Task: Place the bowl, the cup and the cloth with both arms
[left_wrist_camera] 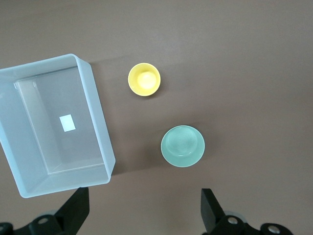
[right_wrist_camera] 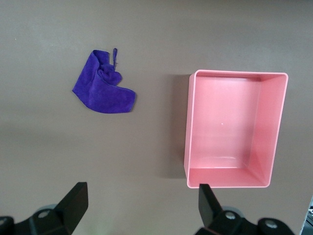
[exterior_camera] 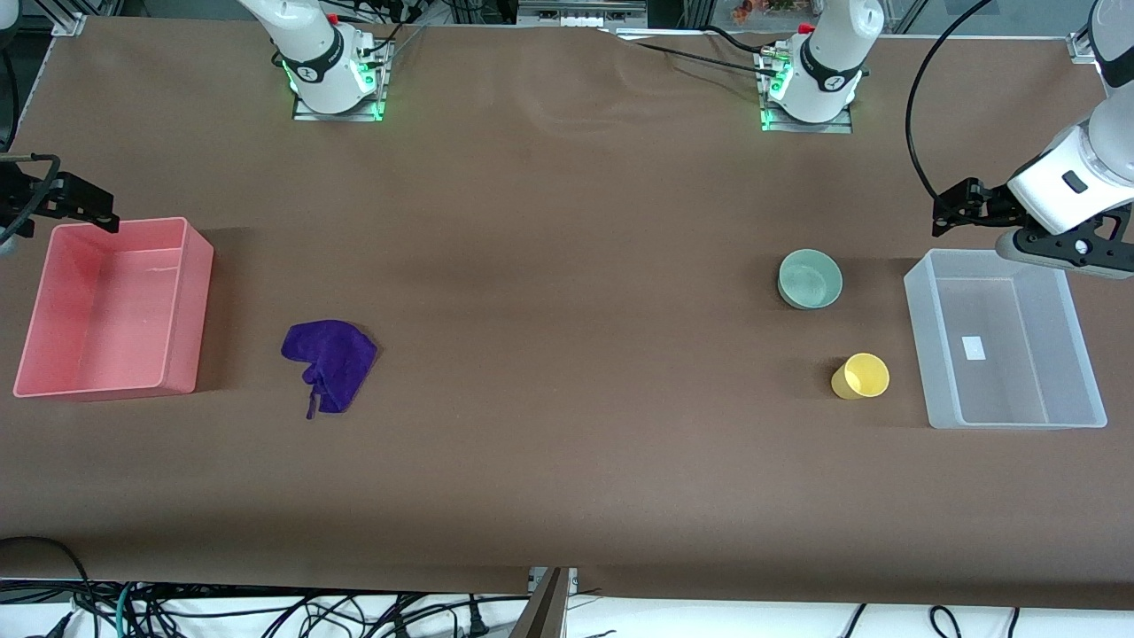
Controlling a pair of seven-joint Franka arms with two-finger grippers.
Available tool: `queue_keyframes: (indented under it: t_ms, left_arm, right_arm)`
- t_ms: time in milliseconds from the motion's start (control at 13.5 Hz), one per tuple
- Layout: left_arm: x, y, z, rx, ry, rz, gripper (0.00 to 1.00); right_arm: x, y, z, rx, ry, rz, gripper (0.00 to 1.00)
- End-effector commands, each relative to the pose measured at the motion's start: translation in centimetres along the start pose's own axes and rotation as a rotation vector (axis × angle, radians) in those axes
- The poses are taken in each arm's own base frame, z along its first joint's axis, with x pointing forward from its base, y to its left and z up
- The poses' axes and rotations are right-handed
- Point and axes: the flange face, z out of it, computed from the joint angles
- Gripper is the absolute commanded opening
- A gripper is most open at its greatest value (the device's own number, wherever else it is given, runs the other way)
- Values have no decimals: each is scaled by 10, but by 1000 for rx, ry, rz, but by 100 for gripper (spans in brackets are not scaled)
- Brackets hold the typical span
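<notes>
Left gripper (left_wrist_camera: pixel 142 208): jaws spread wide and empty, hanging over bare tabletop (exterior_camera: pixel 567 266) by the clear bin's (exterior_camera: pixel 914 292) corner at the left arm's end. Right gripper (right_wrist_camera: pixel 139 205): jaws likewise released, nothing between them, up in the air over the rim of the pink bin (exterior_camera: pixel 190 301) at the right arm's end, though mostly cut off at the front view's edge, so exact position only roughly judged.

Out from the left jaws: mint-green bowl (exterior_camera: pixel 810 278) upright on the tabletop, beside the clear bin and well apart from it; yellow cup (exterior_camera: pixel 860 376) upright too, nearer the front camera than the bowl, just beside the same bin. Out from the right jaws: purple cloth (exterior_camera: pixel 330 361) crumpled on the tabletop, near the pink bin, its thin tag trailing toward the front camera. Both bins empty, apart from a small white label on the clear one's floor. Nothing yet picked up.

Risks from here, as a judgement: smooth bowl rim likely to slip or tip under an off-centre pinch; cup light enough to topple if nudged by one finger first; bowl and cup close enough for a wide-open descent on one to clip the other. Cloth prone to partial grasp, with a loose fold or the tag catching on the pink bin's rim and draping outside.
</notes>
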Motion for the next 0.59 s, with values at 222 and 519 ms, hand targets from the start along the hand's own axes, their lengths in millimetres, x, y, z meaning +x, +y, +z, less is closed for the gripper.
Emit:
queue_keyframes:
  t_ms: [222,519]
  left_arm:
    - [2,0,-3,-22,13,-12,100]
    - [6,1,3,-24,3,-9,100]
  right_arm:
    - [-1,-2,-1,-16,4,-5,100]
    - [-1,-2,-1,-16,4,-5,100]
